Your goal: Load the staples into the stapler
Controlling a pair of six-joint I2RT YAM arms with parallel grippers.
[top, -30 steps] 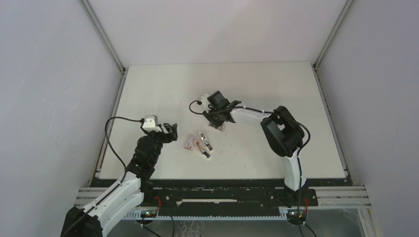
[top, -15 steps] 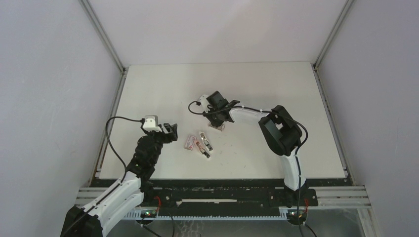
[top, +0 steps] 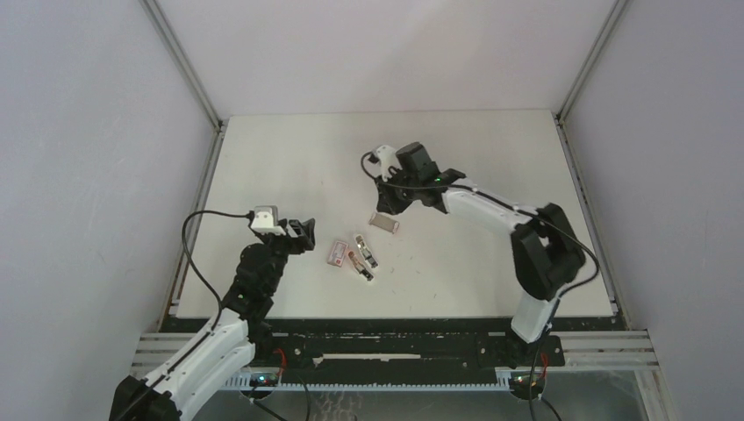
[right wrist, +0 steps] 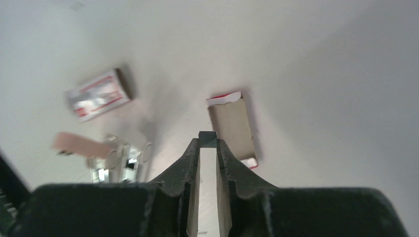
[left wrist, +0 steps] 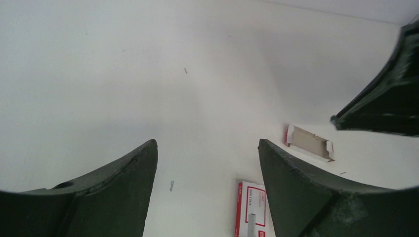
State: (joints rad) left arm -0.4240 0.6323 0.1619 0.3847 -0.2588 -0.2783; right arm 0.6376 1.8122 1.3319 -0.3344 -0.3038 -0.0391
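Staples (right wrist: 207,138) (a short strip) sit pinched in the right gripper (right wrist: 207,144) above the cardboard tray (right wrist: 233,129); the left gripper (left wrist: 207,147) hangs wide near the stapler (top: 361,256).

stapler (right wrist: 121,160) blurred, staple box (left wrist: 249,202) cut off below

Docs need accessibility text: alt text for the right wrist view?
Right gripper, jaws nearly closed on a small grey staple strip, above a white table. Below lie an empty cardboard tray, a red-and-white staple box and the blurred stapler.
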